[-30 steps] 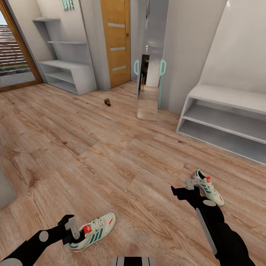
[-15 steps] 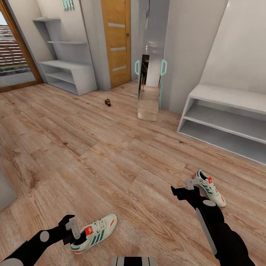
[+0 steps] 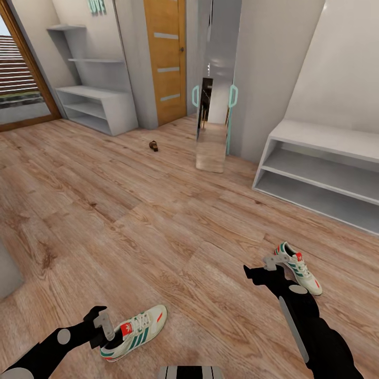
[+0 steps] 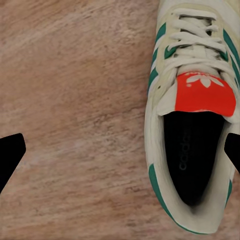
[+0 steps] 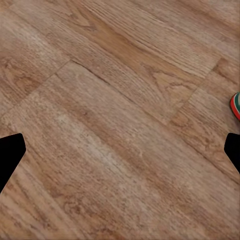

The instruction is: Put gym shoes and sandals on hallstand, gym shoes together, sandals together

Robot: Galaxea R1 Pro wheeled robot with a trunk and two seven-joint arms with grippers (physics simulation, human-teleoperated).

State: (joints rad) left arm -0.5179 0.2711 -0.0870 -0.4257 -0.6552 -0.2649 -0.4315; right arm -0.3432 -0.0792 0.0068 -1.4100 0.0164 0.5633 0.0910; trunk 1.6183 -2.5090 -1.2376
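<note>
Left claw [image 3: 103, 325] spread wide over white green-striped lace-up sneaker [image 3: 135, 331] on wood-grain plank floor [image 3: 158, 226]; right claw [image 3: 261, 270] spread too, beside second white sneaker [image 3: 297, 268].

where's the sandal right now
In the head view a small dark brown sandal lies far off on the corridor floor, in front of the wooden door and left of the tall mirror.
</note>
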